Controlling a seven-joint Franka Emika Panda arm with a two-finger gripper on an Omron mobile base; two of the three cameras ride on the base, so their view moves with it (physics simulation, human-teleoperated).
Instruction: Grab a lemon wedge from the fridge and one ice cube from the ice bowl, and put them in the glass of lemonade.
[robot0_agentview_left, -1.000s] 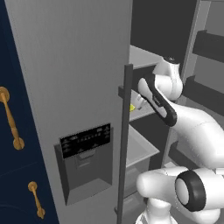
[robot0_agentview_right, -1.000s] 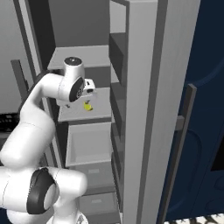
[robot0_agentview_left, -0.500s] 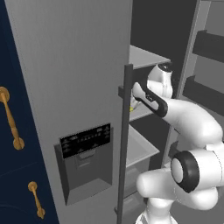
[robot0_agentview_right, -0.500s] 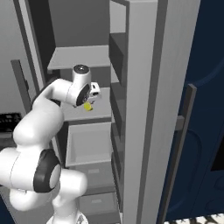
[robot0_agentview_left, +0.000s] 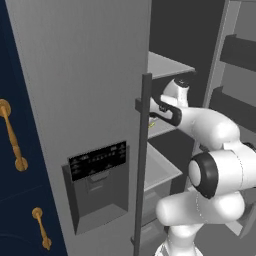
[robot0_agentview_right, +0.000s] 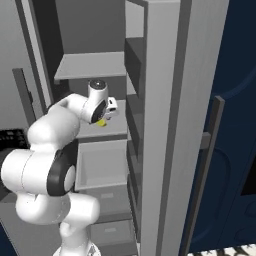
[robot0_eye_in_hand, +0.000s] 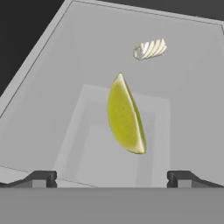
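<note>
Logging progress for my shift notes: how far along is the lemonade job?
Done: the tall grey fridge stands open. In hand: the open gripper hovers over the small yellow lemon wedge lying on a grey shelf, not yet gripped. Left: grasping it, fetching ice, dropping both into the glass.

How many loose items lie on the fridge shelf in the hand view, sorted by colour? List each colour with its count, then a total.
Yellow: 1, the lemon wedge
Pale cream: 1, a small ridged item behind it
Total: 2
</note>
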